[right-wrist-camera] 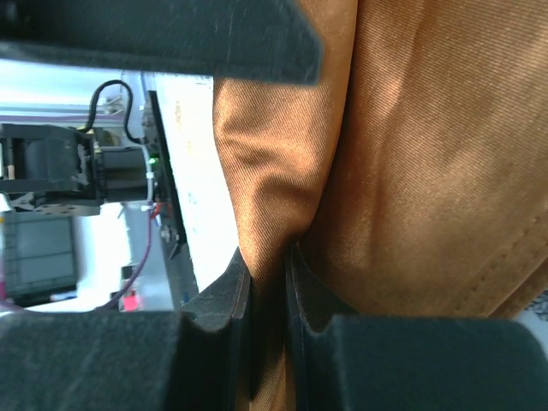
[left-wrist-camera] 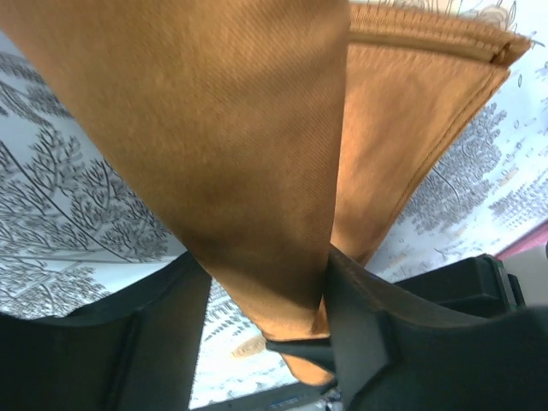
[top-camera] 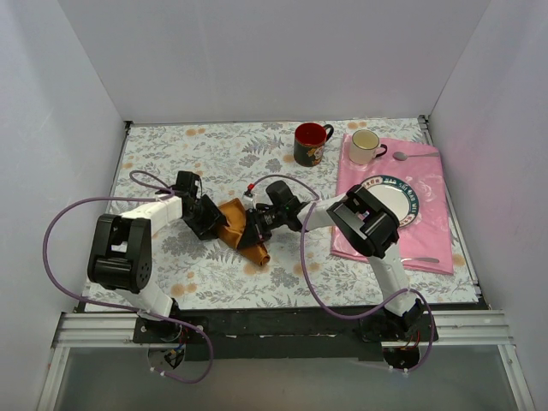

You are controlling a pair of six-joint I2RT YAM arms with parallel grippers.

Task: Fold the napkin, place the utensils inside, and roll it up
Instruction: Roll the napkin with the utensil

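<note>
The rust-orange napkin [top-camera: 234, 219] hangs bunched and partly folded between my two grippers, just above the floral tablecloth at centre. My left gripper [top-camera: 212, 224] is closing on its left side; in the left wrist view the napkin [left-wrist-camera: 257, 128] fills the gap between the fingers [left-wrist-camera: 377, 334]. My right gripper [top-camera: 260, 225] is shut on a fold at its right side, and the right wrist view shows the napkin [right-wrist-camera: 411, 154] pinched tightly at the gripper [right-wrist-camera: 267, 265]. One silver utensil [top-camera: 419, 260] lies on the near edge of the pink cloth, another [top-camera: 411, 156] at its far edge.
The pink cloth [top-camera: 428, 231] at the right holds a small plate [top-camera: 404, 185] and a cream mug [top-camera: 366, 146]. A red and black mug [top-camera: 311, 144] stands at the back centre. White walls close in the table on three sides.
</note>
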